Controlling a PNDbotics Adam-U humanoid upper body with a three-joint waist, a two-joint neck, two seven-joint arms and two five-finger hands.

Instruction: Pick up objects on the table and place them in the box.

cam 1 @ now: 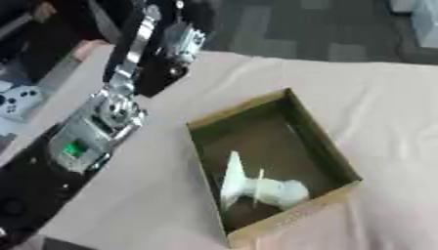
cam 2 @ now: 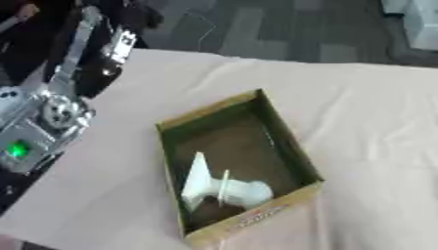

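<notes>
An open cardboard box (cam 1: 332, 149) lies askew on the pink-clothed table (cam 1: 385, 97). Inside it, toward the near end, rests a white object (cam 1: 256, 189) with a flat plate at one end and a rounded body. My left arm (cam 1: 81, 144), black with silver joints and a green light, runs from the lower left up along the table's left side. My left hand (cam 1: 178, 46) shows as a blurred black and silver shape past the box's far left corner, well apart from the box. I see nothing held in it. No right hand shows in either view.
A white controller-like thing (cam 1: 21, 100) sits off the table at the far left. Dark carpet floor (cam 1: 299, 29) lies beyond the table's far edge. Bare cloth spreads to the right of the box and in front of it.
</notes>
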